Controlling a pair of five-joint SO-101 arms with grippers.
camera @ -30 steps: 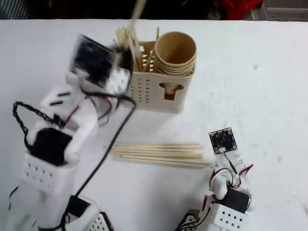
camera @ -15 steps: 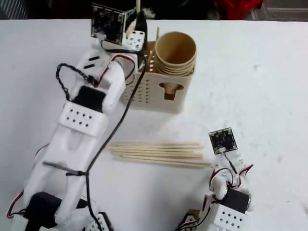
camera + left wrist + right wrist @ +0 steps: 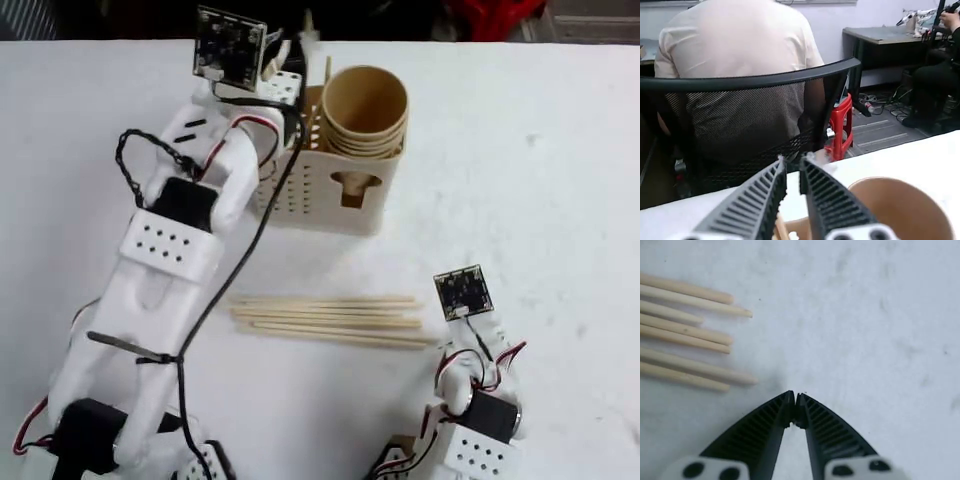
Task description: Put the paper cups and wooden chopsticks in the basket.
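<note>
1. At the left, we see the white left arm (image 3: 160,260) stretching from the near edge of the white tabletop (image 3: 550,180) up to the left end of the basket.
2. The left gripper (image 3: 792,164) hangs above that end of the basket. We see its two dark ribbed fingers (image 3: 760,200) almost parallel, with a narrow gap between them and nothing in the gap.
3. The cream perforated plastic basket (image 3: 310,195) stands upright on the far half of the tabletop, near the middle.
4. In its left compartment we see thin pale wooden standing chopsticks (image 3: 312,122), leaning, their upper ends above the rim. The left arm partly hides them.
5. In the right compartment sits a nested stack of brown paper cups (image 3: 365,100), mouths up. The top rim rises above the wall of the basket.
6. In front of the basket and well apart from it, several pale wooden loose chopsticks (image 3: 330,320) lie flat on the tabletop. They lie side by side, running left to right.
7. At the right, the white right arm (image 3: 475,415) sits folded at the near edge.
8. The right gripper (image 3: 794,411) points down at bare tabletop just beside the right ends of the loose chopsticks, without touching them. We see its fingertips pressed together, holding nothing.
</note>
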